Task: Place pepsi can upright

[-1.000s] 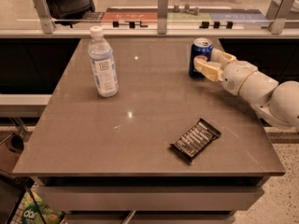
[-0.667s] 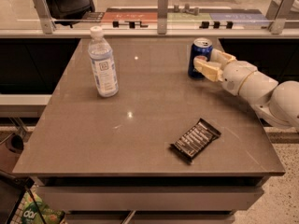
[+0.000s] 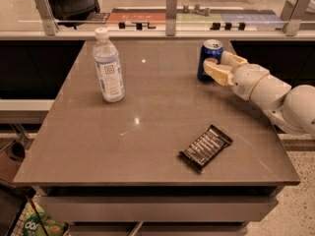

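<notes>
In the camera view, the pepsi can is seen standing upright on the tabletop, close to the far edge and toward the far right corner, its long axis vertical. The gripper is reached in from the right edge and is open around the can's lower half, one finger laid across the near side and the other on the far side. The can thus sits between the jaws at their tips, on their left, so a withdrawal rightward is judged to be what is left. A water bottle is stood near the far left corner, and a dark snack bar is laid toward the near right corner, both well apart from the can.
</notes>
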Robot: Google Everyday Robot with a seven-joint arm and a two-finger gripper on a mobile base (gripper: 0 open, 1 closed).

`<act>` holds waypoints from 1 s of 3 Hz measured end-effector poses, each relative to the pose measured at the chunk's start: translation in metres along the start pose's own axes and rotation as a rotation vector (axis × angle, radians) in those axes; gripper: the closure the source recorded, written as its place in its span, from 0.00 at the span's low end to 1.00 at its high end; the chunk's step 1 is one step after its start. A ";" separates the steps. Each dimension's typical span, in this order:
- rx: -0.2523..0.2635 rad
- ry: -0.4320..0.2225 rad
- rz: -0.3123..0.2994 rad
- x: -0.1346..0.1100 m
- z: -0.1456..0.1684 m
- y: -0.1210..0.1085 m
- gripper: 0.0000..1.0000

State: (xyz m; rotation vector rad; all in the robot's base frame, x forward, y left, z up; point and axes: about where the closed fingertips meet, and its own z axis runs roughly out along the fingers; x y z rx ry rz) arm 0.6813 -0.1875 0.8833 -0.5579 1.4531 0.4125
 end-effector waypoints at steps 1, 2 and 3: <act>-0.004 -0.001 0.000 0.000 0.002 0.002 0.12; -0.007 -0.001 0.000 -0.001 0.003 0.003 0.00; -0.007 -0.001 0.000 -0.001 0.003 0.003 0.00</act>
